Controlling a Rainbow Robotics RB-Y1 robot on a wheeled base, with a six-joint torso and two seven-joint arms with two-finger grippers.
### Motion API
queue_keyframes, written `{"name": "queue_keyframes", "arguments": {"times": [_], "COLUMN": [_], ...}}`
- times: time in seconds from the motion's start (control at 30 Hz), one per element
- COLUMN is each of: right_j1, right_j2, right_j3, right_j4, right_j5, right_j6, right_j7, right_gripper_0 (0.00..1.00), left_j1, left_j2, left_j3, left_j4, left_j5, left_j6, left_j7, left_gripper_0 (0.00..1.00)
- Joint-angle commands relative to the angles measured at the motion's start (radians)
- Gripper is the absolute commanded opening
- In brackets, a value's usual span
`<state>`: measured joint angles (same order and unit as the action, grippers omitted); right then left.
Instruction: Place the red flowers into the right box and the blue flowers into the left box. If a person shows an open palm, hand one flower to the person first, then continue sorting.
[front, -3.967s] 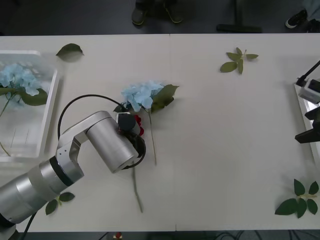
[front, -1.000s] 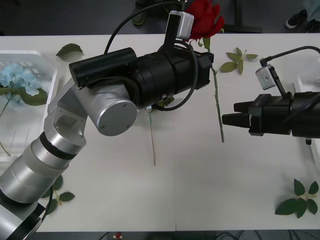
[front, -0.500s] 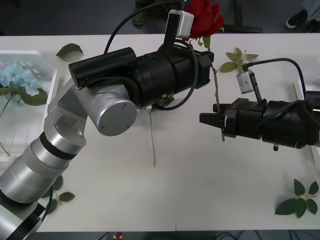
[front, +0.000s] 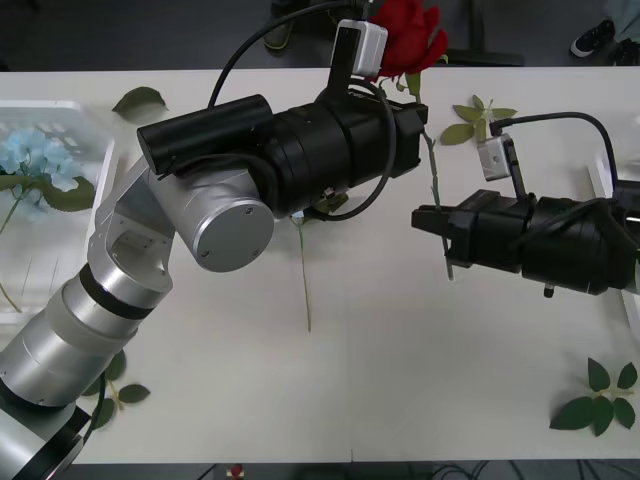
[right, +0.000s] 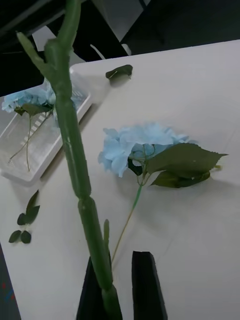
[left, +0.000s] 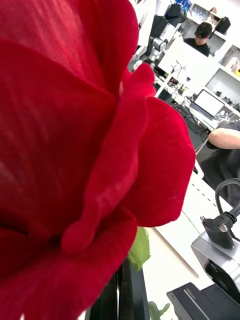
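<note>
The red rose (front: 408, 38) is lifted above the table's (front: 400, 360) far edge, its bloom just past the left gripper (front: 412, 100), which is clamped on the stem right under the bloom. From there the stem (front: 436, 180) hangs toward the right gripper (front: 432, 224), whose black fingers (right: 146, 285) sit narrowly around the stem's lower end (right: 82, 210). A blue flower (right: 137, 145) lies on the table below the rose; another (front: 35, 155) rests in the left box (front: 100, 215).
</note>
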<state>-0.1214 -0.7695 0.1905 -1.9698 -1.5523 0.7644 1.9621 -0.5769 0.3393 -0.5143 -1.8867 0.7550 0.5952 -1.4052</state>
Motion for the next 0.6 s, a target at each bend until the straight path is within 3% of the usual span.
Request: {"name": "queue_keyframes", "arguments": {"times": [0.03,0.27,0.3,0.37,0.4,0.43,0.47,0.6], "right_j1": [-0.006,-0.006,-0.006,-0.006,-0.006,-0.006,-0.006,-0.006], "right_j2": [0.016,0.016,0.016,0.016,0.016,0.016,0.016,0.016], "right_j3": [-0.019,-0.019,-0.019,-0.019,-0.019,-0.019,-0.019,-0.019], "right_j4": [-0.009,-0.009,-0.009,-0.009,-0.009,-0.009,-0.009,-0.011], "right_j5": [-0.003,-0.003,-0.003,-0.003,-0.003,-0.003,-0.003,-0.009], "right_j6": [-0.007,-0.01,-0.011,-0.016,-0.017,-0.019,-0.022,-0.022], "right_j7": [-0.048,-0.063,-0.066,-0.069,-0.071,-0.072,-0.074,-0.083], "right_gripper_0": [0.0,0.0,0.0,0.0,0.0,0.0,0.0,0.0], "left_j1": [-0.031,-0.031,-0.031,-0.031,-0.031,-0.031,-0.031,-0.031], "left_j2": [0.018,0.018,0.018,0.018,0.018,0.018,0.018,0.018], "left_j3": [-0.003,-0.003,-0.003,-0.003,-0.003,-0.003,-0.003,-0.003], "left_j4": [-0.02,-0.02,-0.02,-0.02,-0.02,-0.02,-0.02,-0.02], "left_j5": [0.012,0.015,0.015,0.015,0.015,0.015,0.015,0.015], "left_j6": [-0.015,-0.02,-0.02,-0.02,-0.02,-0.02,-0.02,-0.02], "left_j7": [-0.015,-0.014,-0.014,-0.014,-0.014,-0.014,-0.014,-0.014], "left_gripper_0": [0.0,0.0,0.08,0.56,0.67,0.88,1.0,1.0]}}
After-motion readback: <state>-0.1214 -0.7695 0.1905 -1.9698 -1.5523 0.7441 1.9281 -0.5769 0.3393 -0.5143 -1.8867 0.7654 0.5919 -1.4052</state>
